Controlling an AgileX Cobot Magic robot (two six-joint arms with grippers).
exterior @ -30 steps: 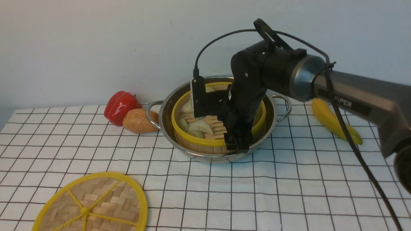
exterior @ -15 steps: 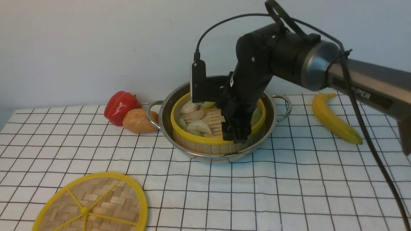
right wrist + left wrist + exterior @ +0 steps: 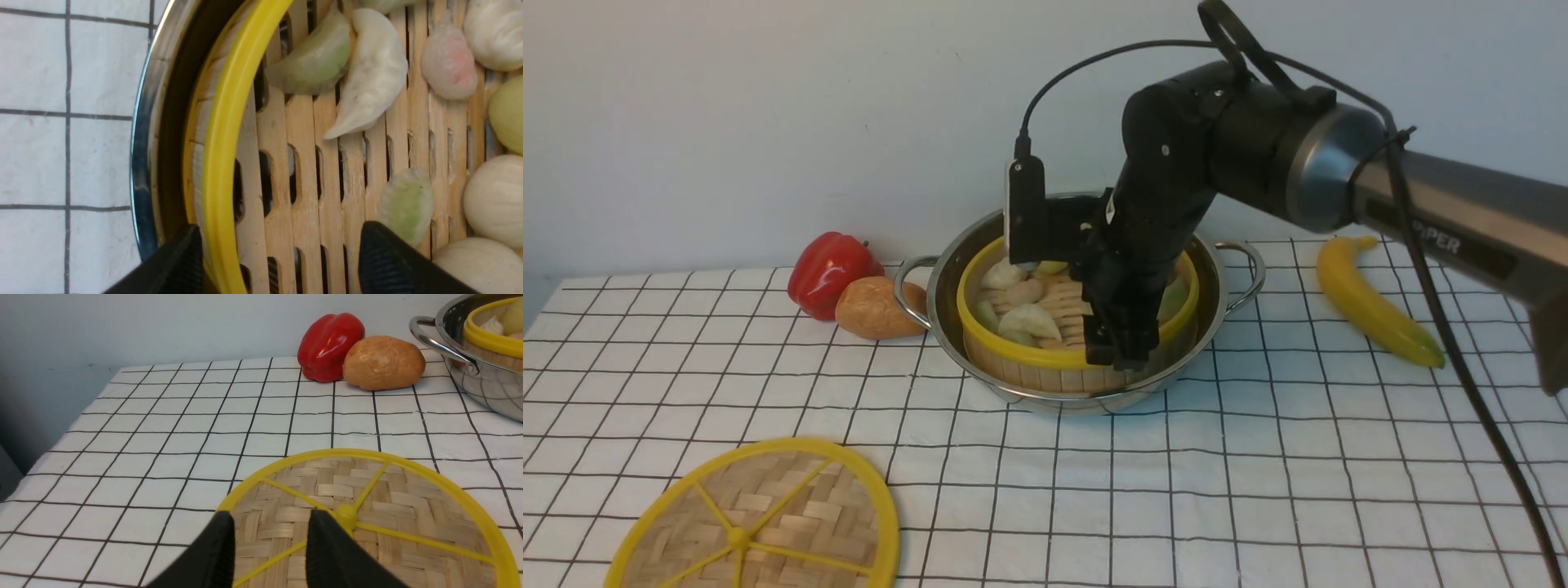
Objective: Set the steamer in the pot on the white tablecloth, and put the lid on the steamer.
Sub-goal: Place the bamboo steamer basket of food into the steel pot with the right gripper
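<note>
The steamer [image 3: 1045,357], a bamboo basket with a yellow rim and toy dumplings, sits inside the steel pot [image 3: 947,286] on the white tablecloth [image 3: 1258,474]. My right gripper [image 3: 1123,355] hangs open just above the steamer's near right rim. In the right wrist view its fingers straddle the steamer's yellow rim [image 3: 220,163] without gripping; the gripper [image 3: 281,227] holds nothing, and the pot's rim [image 3: 143,163] lies just outside. The lid [image 3: 760,523] lies flat at the front left. My left gripper [image 3: 271,516] is part open, well above the table and short of the lid [image 3: 392,506].
A red pepper [image 3: 829,269] and a brown bread roll [image 3: 874,309] lie close to the pot's left handle. A banana [image 3: 1372,306] lies to the right of the pot. A wall stands behind the table. The pot also shows in the left wrist view [image 3: 482,384].
My right arm has risen and its gripper has lifted from low at the steamer's near rim. The steamer stays in the pot and sits more level. The lid has not moved.
</note>
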